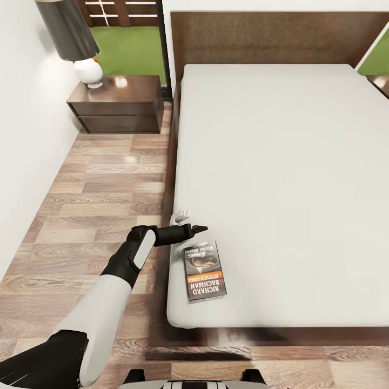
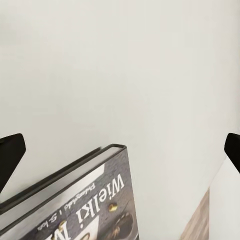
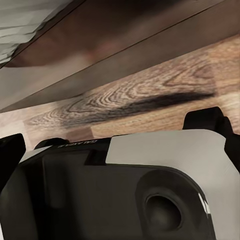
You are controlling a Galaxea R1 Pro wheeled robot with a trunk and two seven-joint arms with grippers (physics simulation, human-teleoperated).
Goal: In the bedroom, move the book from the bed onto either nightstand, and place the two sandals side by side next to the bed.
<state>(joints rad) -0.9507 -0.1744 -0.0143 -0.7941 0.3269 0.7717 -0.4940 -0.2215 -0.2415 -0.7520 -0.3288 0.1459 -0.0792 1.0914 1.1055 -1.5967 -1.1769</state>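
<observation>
The left gripper (image 1: 190, 222) hangs over the near left corner of the bed (image 1: 281, 178), just inside the mattress edge; its jaws stand wide, and in the left wrist view 1 dark fingertip (image 2: 11, 155) shows at each side with plain mattress between them. The book (image 1: 204, 269) lies flat on the mattress just below the jaws, cover up, not touched; 1 of its corners reaches into the gap between the jaws in the left wrist view (image 2: 95, 200). Beyond the jaws the mattress is bare and wide; behind them the edge falls to the wood-plank floor (image 1: 92, 216). Farther along that side, the nightstand (image 1: 118, 102) stands by the white wall with a lamp (image 1: 75, 38) on it; part of its top is bare. For the right jaws I cannot tell the state; that wrist view shows the robot base (image 3: 125, 185), floor and the dark bed frame (image 3: 115, 50).
</observation>
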